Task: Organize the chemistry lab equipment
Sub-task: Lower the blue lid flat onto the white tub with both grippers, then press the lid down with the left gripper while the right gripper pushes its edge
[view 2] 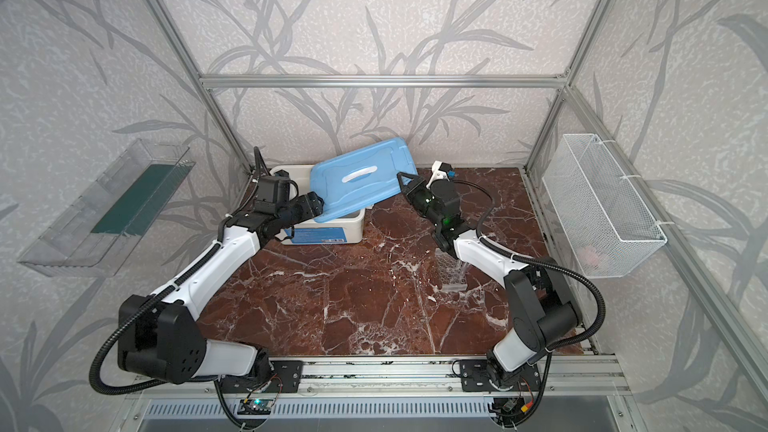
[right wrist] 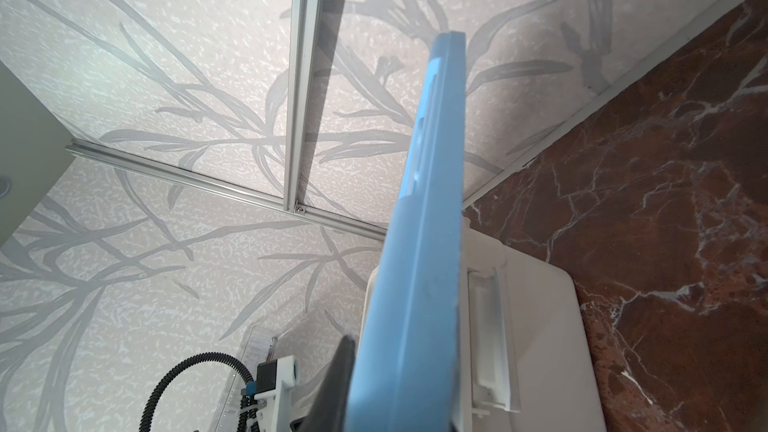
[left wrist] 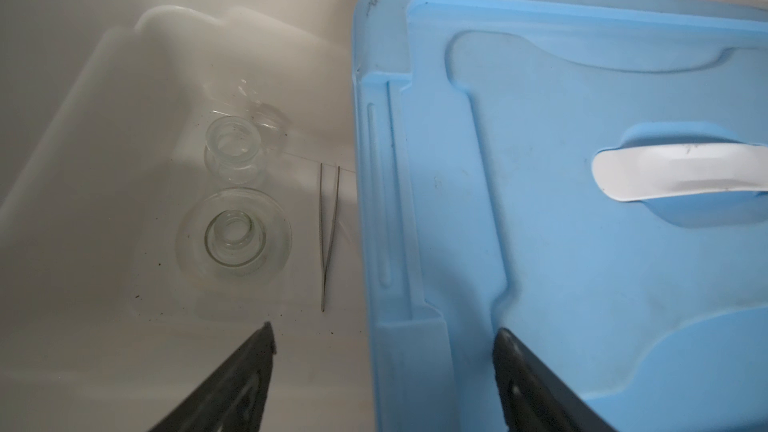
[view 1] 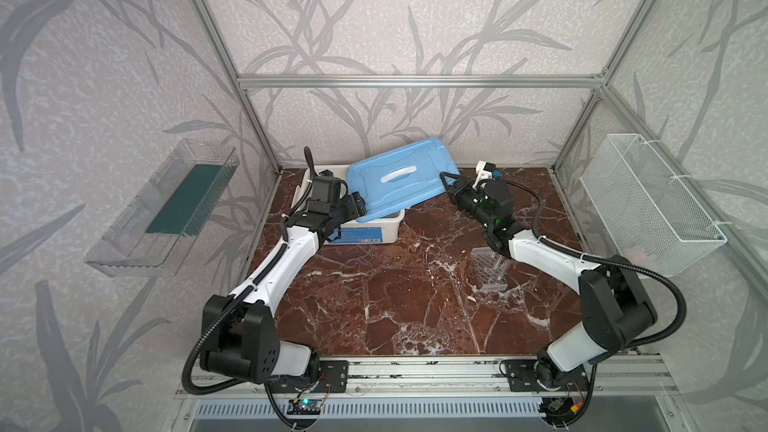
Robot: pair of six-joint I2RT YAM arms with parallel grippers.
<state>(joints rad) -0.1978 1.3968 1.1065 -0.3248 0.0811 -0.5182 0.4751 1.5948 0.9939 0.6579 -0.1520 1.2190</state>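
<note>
The lid (view 1: 399, 184) is tilted over the tub (view 1: 388, 228) at the bench's (view 1: 374, 305) back left; the rack (view 1: 490, 270) is stood right, nearer.

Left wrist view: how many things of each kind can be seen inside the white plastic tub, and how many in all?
Small clear round glass vessels: 2
Thin grey metal tweezers: 1
Total: 3
The flat blue plastic lid hides the rest of the white plastic tub; a faint clear shape behind the vessels cannot be identified.

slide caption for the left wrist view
Open left gripper over white tub holding two glass vessels and tweezers, blue lid partly covering it
</note>
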